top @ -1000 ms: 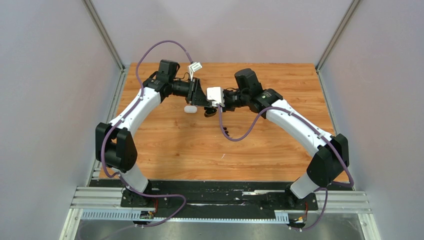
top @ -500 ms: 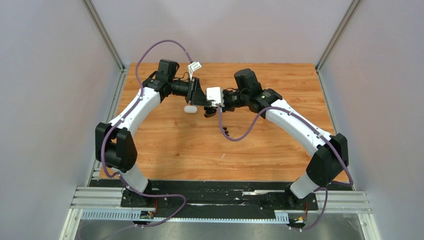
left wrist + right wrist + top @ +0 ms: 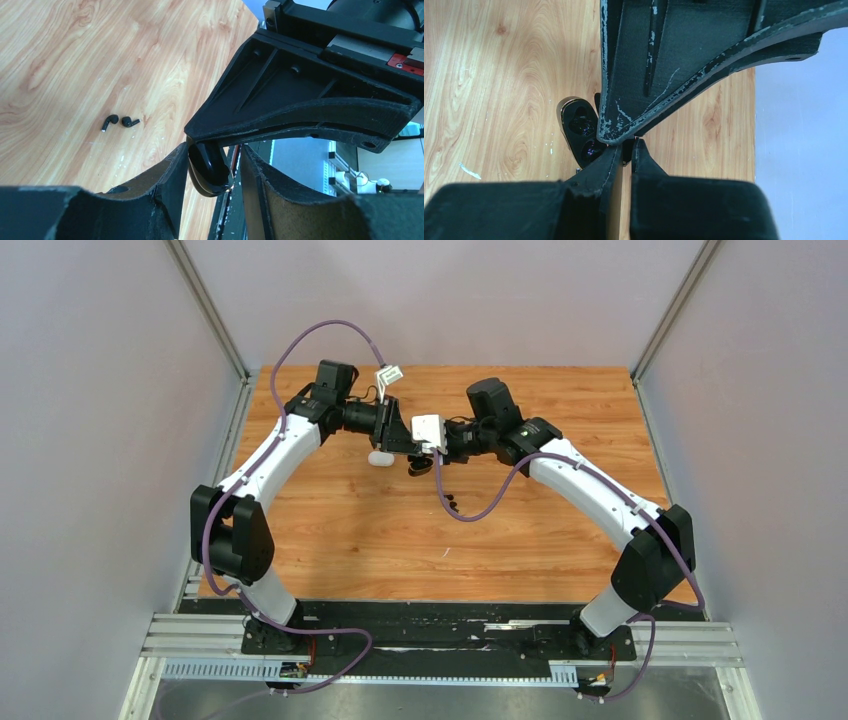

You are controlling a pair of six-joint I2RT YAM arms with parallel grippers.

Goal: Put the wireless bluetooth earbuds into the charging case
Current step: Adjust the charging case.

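Note:
A glossy black charging case [image 3: 210,170] hangs above the table between my two grippers. In the right wrist view it is open, with two empty cavities [image 3: 580,131]. My right gripper [image 3: 628,146] is shut on a thin dark edge of it, probably the lid. My left gripper [image 3: 214,149] stands round the case; the case touches one finger [image 3: 172,170] and a gap shows to the other. Two black stemmed earbuds [image 3: 120,121] lie together on the wood, also seen in the top view [image 3: 450,502]. No white earbuds are in view.
A white charging case [image 3: 380,457] lies on the wooden table [image 3: 330,530] just left of the grippers. Grey walls stand at the left, right and back. The right arm's purple cable [image 3: 470,515] loops down over the middle of the table.
The right arm has shifted very slightly to the left. Nothing else has visibly moved.

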